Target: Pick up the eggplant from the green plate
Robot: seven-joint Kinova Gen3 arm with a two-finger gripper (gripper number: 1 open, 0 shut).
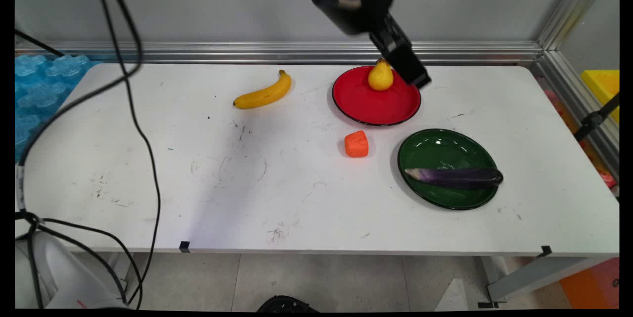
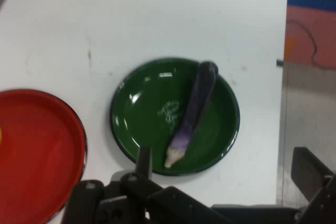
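Note:
My gripper (image 1: 414, 73) hangs high over the back of the table, beside the far right rim of a red plate (image 1: 368, 107) that holds a yellow pear (image 1: 380, 77). In the hand view the gripper (image 2: 226, 158) is open, its fingers wide apart with nothing held. Below it the hand view shows a green plate (image 2: 142, 124) with a purple eggplant (image 2: 195, 108) lying across it. The main view shows the same green plate (image 1: 435, 151) and eggplant (image 1: 455, 177) at the front right. The red plate (image 2: 37, 150) shows at the hand view's left edge.
An orange carrot chunk (image 1: 356, 144) lies between the two plates. A banana (image 1: 264, 93) rests at the back, left of the red plate. Black cables (image 1: 143, 139) hang over the table's left side. Blue foam (image 1: 34, 89) borders the left edge.

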